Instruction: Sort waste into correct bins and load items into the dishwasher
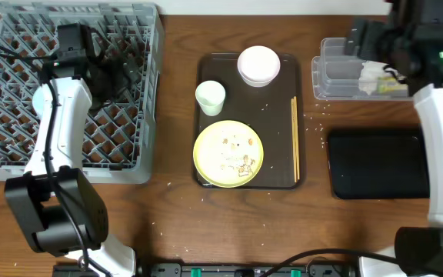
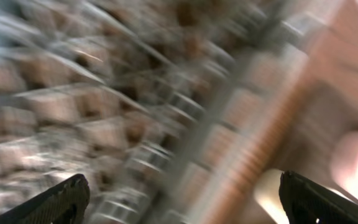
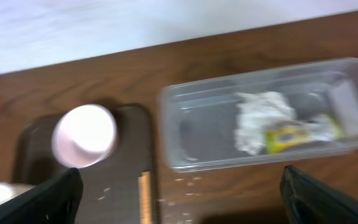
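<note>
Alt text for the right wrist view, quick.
A clear plastic tub holds a crumpled white tissue and a snack wrapper. Left of it, a pale bowl sits on the dark tray; open fingers frame the bottom corners.

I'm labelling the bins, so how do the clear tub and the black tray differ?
The clear tub is see-through, while the black tray is opaque and glossy. The tub holds a white tissue and a wrapper, while the tray shows nothing inside. The tub's walls look taller than the tray's. Both are rectangular.
</note>
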Robot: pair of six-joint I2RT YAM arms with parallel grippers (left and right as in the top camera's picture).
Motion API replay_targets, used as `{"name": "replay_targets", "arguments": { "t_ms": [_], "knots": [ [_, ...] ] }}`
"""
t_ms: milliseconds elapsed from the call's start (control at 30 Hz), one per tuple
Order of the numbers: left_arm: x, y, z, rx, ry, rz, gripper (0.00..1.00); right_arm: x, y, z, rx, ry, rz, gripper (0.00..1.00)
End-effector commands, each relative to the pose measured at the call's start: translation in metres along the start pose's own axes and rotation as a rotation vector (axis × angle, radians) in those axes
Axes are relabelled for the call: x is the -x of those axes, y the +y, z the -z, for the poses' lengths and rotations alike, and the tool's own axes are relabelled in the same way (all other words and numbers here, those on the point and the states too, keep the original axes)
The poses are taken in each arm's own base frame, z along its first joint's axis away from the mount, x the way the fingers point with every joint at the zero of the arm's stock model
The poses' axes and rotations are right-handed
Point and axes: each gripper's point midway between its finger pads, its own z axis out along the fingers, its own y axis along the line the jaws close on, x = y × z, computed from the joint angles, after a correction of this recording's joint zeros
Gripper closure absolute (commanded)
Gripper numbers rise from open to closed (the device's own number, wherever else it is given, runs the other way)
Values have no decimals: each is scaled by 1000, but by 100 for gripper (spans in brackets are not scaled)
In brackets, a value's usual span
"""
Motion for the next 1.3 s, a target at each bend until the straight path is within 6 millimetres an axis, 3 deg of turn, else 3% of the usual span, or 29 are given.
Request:
{"name": "replay_targets", "arguments": {
  "t_ms": [0,200,267,367,467,800,1000,1267],
  "knots": [
    [-42,-75,19,-376,204,-56,2,6,-34,1,-64,-9,-30,1],
    [-97,-130,18,-443,241,-388,1,8,-52,2,-93,-14,-59,1],
    [-112,-138,8,-334,192,-474,1,8,-52,2,-93,-14,-59,1],
    [-119,-140,-2,-174,98,-565,2,8,-52,2,-93,-14,-58,1],
    [-131,-151,-3,-110,42,-641,2,8,-52,2,-93,-14,-58,1],
    [-131,-178,-13,-89,-84,-700,11,8,-52,2,-93,-14,-58,1],
    [-136,-181,-48,-78,-66,-712,12,8,-52,2,-93,-14,-58,1],
    [-154,-179,-86,-55,-23,-761,20,8,-52,2,-93,-14,-58,1]
  ]
}}
